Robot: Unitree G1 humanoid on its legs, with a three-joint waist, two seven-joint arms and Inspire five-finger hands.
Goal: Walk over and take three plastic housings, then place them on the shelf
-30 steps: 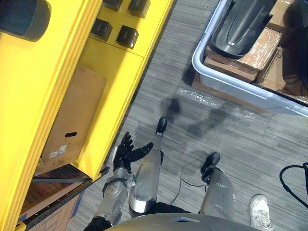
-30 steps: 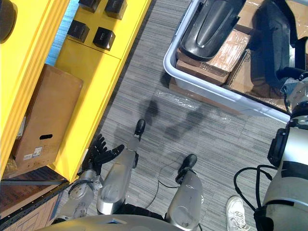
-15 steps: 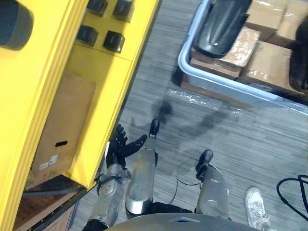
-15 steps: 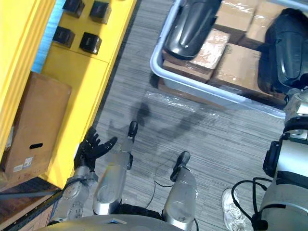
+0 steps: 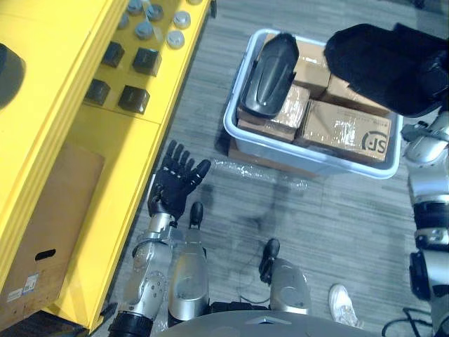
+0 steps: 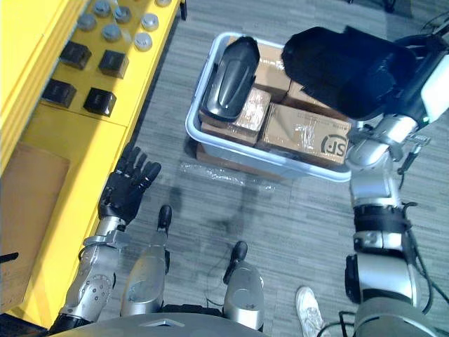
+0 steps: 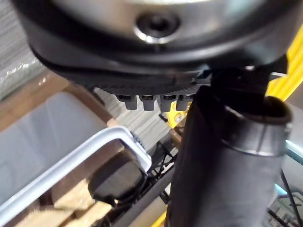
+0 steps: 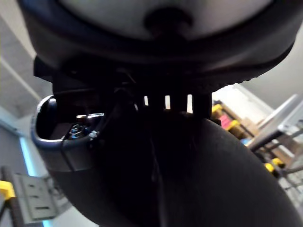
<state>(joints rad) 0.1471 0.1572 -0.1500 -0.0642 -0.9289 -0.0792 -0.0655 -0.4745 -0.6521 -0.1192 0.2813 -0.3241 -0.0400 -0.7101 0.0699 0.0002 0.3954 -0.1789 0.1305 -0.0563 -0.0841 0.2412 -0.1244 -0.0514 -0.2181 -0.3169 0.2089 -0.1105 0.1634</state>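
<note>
Raised black housing lies crosswise above the bin, against the right hand; its grip cannot be told; a second housing lies on the bin's cartons, pointing away; left hand is spread open, well apart.

Large dark printed lettering marks a cardboard box in the grey bin, at 2 o'clock. The white label on the carton, at 8 o'clock, is too small to read.
</note>
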